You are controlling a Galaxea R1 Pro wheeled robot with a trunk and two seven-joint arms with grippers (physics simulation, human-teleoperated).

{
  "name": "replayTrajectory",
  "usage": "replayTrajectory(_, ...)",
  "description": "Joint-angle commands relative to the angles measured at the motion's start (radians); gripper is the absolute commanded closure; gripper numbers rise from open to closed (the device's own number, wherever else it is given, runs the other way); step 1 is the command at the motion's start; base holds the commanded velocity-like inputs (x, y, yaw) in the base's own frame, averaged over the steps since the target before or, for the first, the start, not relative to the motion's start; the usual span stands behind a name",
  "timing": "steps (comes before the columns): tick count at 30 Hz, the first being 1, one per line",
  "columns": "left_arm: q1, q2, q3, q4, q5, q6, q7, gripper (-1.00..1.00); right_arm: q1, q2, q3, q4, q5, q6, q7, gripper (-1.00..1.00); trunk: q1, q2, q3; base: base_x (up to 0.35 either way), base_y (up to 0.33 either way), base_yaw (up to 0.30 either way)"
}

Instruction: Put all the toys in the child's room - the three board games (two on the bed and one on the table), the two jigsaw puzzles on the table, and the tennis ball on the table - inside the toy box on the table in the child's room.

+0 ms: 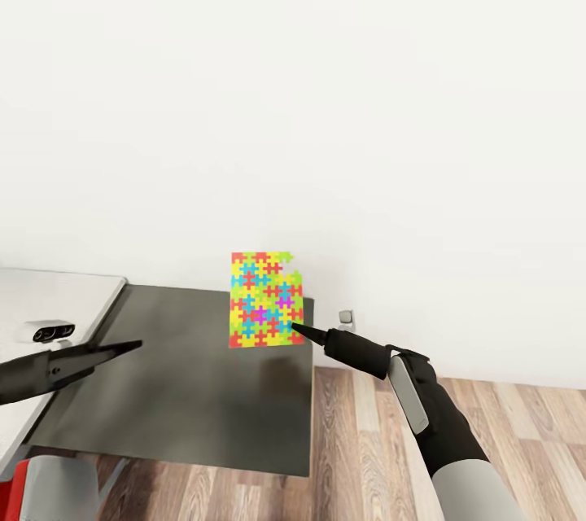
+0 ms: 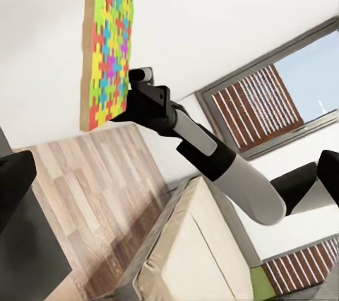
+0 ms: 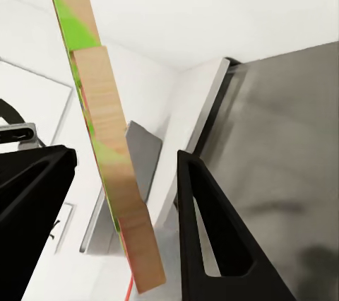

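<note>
Above the dark grey lower section of the desk (image 1: 187, 391), in the head view, one thin flat multicoloured jigsaw puzzle square (image 1: 265, 299) hangs upright in the air, its printed face toward the camera. The right claw (image 1: 298, 330) grips it at the lower right corner, so the puzzle rises straight up from the fingertips and its flat side stands vertical. The left claw (image 1: 130, 348) is well apart to the left, its black fingers spread wide with nothing between them. I count one puzzle and two claws; the toy box cannot be seen, so my judgement is that the right arm must carry the puzzle away to it.

From the left wrist view, the same puzzle (image 2: 107, 39) is seen at a slant against the white wall, with the right claw (image 2: 134, 99) closed on its lower edge; one beige bed (image 2: 191, 244) lies on the wood-plank floor (image 2: 92, 195).

From the right wrist view, the wooden-backed puzzle (image 3: 106, 145) stands between the two black fingers (image 3: 212, 237), over the desk.
</note>
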Motion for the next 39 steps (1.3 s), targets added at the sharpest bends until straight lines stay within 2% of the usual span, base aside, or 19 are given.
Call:
replayTrajectory(1, -0.001, 0.001, -0.001, -0.003, 0.0, 0.011, -0.004, -1.0, -0.001, 0.0, -0.001, 0.0, -0.004, 0.006, 0.0, 1.0, 0.001, -0.002, 0.0, 0.0, 0.0, 0.091)
replayTrajectory(29, -0.001, 0.003, -0.001, -0.034, 0.0, 0.028, -0.004, -1.0, -0.001, 0.0, 0.0, 0.0, -0.004, 0.006, 0.0, 1.0, 0.001, -0.002, 0.046, -0.001, 0.0, 0.094)
replayTrajectory(39, -0.001, 0.0, -0.003, -0.037, 0.0, 0.026, -0.004, -1.0, -0.001, 0.0, -0.001, 0.0, -0.004, 0.006, 0.0, 1.0, 0.001, -0.002, 0.062, -0.115, -0.004, 0.13)
